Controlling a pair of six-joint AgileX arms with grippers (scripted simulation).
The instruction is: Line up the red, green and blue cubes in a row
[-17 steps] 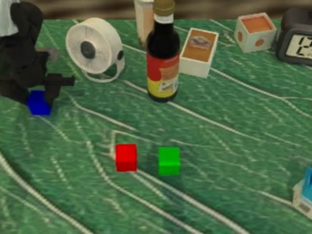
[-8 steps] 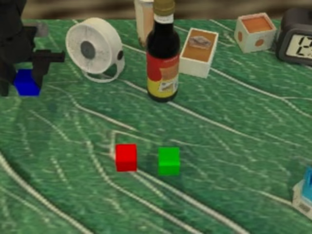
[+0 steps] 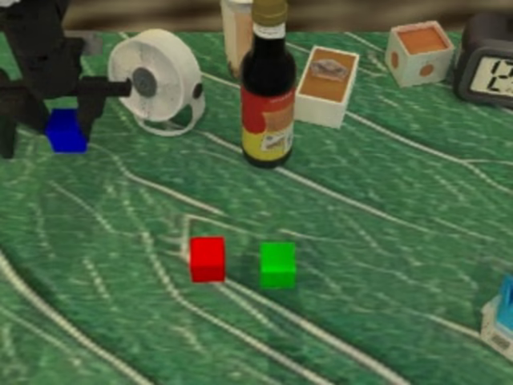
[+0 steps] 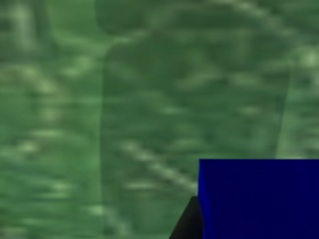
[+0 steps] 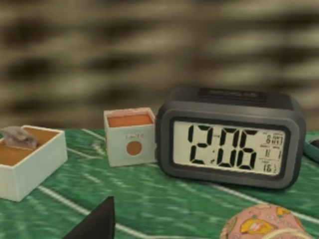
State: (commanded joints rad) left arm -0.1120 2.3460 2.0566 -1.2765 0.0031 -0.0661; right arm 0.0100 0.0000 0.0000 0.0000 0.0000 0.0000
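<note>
Left end effector is up at the far left of the green bench, closed on the blue cube, which hangs just off the cloth beside the white fan. I think this is the carrying step: the blue cube has to travel to the middle and be set down in line with the other two. The big dark sauce bottle stands behind that spot, well apart from it. The red cube and the green cube already sit side by side near the front, with a small gap between them. The next move needs a careful drop beside one of them without bumping it. The right arm is parked out of the top view; its camera faces a digital clock.
</note>
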